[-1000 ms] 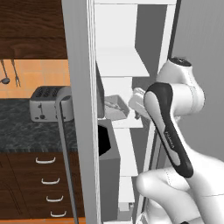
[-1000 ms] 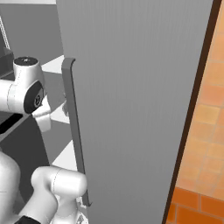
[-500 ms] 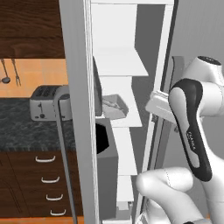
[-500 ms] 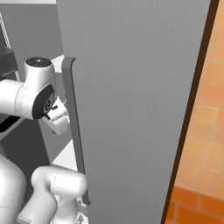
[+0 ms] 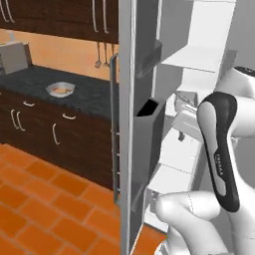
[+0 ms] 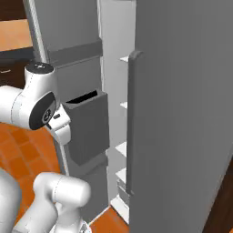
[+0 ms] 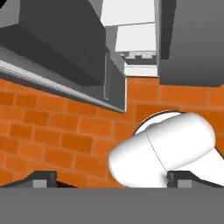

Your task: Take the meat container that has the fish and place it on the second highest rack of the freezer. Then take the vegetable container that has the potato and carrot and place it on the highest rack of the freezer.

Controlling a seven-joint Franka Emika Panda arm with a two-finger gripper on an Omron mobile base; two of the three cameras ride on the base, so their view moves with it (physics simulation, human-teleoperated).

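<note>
Freezer (image 5: 144, 99): doors open, white shelves exposed.
Gripper (image 7: 111, 180): released, empty, aimed at floor.
Counter bowl (image 5: 60, 89): left of freezer, unmoved.
Progress: at least one container apparently remaining.

Even flat rendered light, soft shadows, no glare, slightly blurry.

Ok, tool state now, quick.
Tool: open, jaws spread wide, nothing between them; it points down at the orange floor beside the freezer.
</note>
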